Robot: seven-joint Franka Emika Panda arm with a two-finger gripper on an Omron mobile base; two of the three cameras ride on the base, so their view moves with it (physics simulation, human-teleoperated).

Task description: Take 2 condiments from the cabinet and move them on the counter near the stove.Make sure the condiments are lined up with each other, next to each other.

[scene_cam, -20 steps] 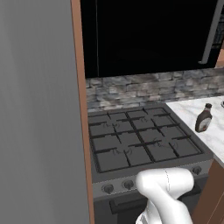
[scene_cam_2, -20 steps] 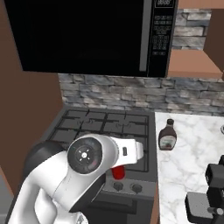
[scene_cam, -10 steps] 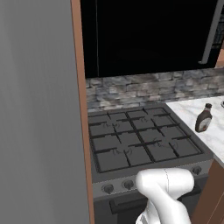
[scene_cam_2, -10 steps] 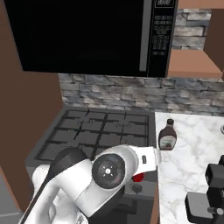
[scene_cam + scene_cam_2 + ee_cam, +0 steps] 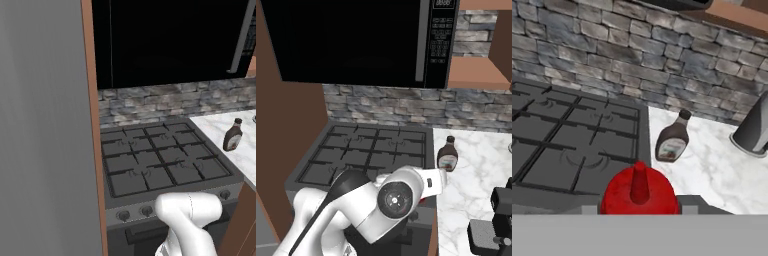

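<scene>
1. Sitting low in the hand view, the red squeeze bottle [image 5: 639,190] is seen from above, its pointed cap rising toward the camera, right where the gripper's tips would be; the tips themselves are hidden behind it, so I cannot tell how far the jaws stand apart or whether they press on the bottle.
2. In the right base view a sliver of red shows just below the white wrist of the arm [image 5: 393,199], at the front corner of the stove [image 5: 371,152] beside the counter edge.
3. The dark brown bottle [image 5: 673,137] with a black cap and pale label stands upright on the white marble counter [image 5: 712,172], near the stove's right edge and a little short of the stone backsplash [image 5: 612,50]. It shows also in the left base view [image 5: 233,135] and the right base view [image 5: 447,154].
4. The red bottle is apart from the brown one, nearer the camera and over the stove's front right corner.
5. The stove's black grates [image 5: 160,160] are bare, with round knobs [image 5: 123,215] along the grey front strip.
6. A black microwave [image 5: 356,40] hangs above the stove.
7. A round grey vessel [image 5: 755,127] stands on the counter to the right of the brown bottle, cut off by the frame edge.
8. A dark appliance [image 5: 498,220] sits at the counter's near right.
</scene>
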